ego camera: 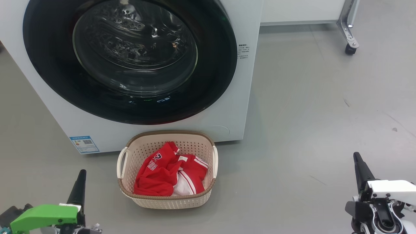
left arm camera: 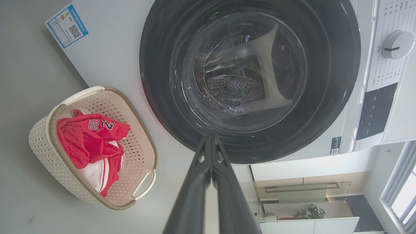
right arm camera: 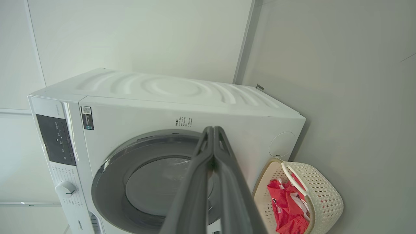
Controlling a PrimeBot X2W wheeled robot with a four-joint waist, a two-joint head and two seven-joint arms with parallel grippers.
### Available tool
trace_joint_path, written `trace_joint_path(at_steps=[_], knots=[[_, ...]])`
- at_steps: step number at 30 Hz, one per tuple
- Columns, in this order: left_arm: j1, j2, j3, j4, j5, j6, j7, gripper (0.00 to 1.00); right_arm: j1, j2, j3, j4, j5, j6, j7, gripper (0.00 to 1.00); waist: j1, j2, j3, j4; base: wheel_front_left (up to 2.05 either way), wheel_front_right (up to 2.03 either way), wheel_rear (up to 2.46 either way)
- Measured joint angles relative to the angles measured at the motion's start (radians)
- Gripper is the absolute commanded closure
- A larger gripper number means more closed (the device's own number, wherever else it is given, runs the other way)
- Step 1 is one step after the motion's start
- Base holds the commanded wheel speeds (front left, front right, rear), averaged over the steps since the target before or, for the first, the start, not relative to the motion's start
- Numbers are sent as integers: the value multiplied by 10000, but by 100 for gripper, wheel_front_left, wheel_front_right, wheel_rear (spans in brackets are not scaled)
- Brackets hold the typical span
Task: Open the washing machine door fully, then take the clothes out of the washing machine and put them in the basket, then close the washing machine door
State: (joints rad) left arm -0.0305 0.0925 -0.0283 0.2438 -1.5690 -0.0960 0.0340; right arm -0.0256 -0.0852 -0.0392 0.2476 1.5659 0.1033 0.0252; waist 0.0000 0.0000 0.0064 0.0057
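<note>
The washing machine [ego camera: 247, 97] stands ahead with its door [ego camera: 52, 58] shut flat against the front, black rim and glass bowl facing me. On the floor in front of it sits the basket [ego camera: 167, 201], holding the red and white clothes [ego camera: 162, 175]. My left gripper [ego camera: 82, 172] is shut at the lower left, left of the basket and apart from it. At the lower right, well clear of the basket, my right gripper [ego camera: 356, 155] is shut too. Both wrist views show the door [left arm camera: 325, 113] [right arm camera: 107, 175], the basket [left arm camera: 42, 146] [right arm camera: 328, 198] and closed fingers [left arm camera: 201, 182] [right arm camera: 198, 182].
Grey floor spreads out to the right of the machine. A white cabinet on a metal leg with a caster [ego camera: 350, 48] stands at the back right. A blue label [ego camera: 84, 144] marks the machine's lower left corner, and a control panel with a dial [left arm camera: 397, 44] lies along its top.
</note>
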Motion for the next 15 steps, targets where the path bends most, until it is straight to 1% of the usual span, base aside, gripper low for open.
trace_joint_path(at_steps=[7,15], knots=[[-89,-35,267,96,-917,-161,96,100,-180,-19,-144,119,936,92,186,100,0,0,-29,-58,0,0,0],[-123,-38,280,138,-943,-163,105,100,-272,-21,-161,173,976,96,194,100,0,0,-30,-58,0,0,0]])
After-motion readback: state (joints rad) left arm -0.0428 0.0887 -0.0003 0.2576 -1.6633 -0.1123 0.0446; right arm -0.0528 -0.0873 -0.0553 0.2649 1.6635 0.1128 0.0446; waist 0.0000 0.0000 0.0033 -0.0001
